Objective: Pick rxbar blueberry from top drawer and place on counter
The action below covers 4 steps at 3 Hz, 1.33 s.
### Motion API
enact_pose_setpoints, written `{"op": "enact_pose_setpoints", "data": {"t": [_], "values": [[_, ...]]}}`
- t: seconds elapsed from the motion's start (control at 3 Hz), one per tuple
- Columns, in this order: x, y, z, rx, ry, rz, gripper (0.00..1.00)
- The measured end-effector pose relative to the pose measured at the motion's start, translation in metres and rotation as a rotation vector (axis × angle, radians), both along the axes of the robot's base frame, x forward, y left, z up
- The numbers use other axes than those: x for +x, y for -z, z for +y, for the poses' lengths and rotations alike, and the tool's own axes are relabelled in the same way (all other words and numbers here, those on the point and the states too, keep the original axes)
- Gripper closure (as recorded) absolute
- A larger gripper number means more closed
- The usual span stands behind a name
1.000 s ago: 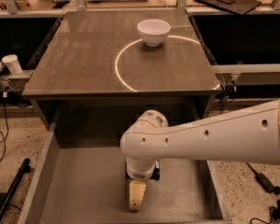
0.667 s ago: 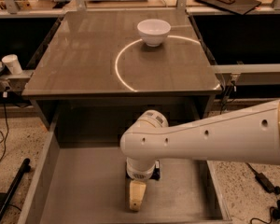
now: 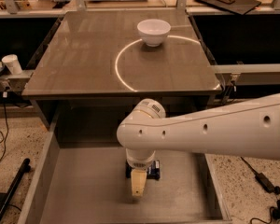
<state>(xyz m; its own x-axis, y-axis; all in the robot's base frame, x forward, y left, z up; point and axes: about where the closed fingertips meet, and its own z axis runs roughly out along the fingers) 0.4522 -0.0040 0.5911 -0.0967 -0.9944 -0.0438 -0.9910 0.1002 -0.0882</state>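
The top drawer point(image 3: 74, 190) is pulled open below the counter's front edge. My gripper point(image 3: 138, 186) hangs from the white arm and points down into the middle of the drawer. The rxbar blueberry point(image 3: 154, 171), a dark blue wrapper, lies on the drawer floor right at the gripper. Most of it is hidden behind the wrist, and only its two ends show. I cannot tell whether the gripper touches it. The counter point(image 3: 84, 64) with its bright arc line lies beyond the drawer.
A white bowl point(image 3: 153, 31) stands at the back of the counter on the arc line. A white paper cup point(image 3: 11, 63) stands on a ledge to the left. The drawer's side walls point(image 3: 43, 171) flank the gripper. Cables lie on the floor at both sides.
The arm and gripper have shifted slightly up the picture, toward the back of the drawer. The bar and bowl have not moved.
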Motion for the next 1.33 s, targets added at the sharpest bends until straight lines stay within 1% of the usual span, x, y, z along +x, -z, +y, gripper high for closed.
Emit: {"op": "enact_pose_setpoints", "data": {"t": [0.33, 1.33], "values": [[0.0000, 0.0000, 0.0000, 0.000, 0.000, 0.000, 0.04], [0.0000, 0.0000, 0.0000, 0.000, 0.000, 0.000, 0.73]]}}
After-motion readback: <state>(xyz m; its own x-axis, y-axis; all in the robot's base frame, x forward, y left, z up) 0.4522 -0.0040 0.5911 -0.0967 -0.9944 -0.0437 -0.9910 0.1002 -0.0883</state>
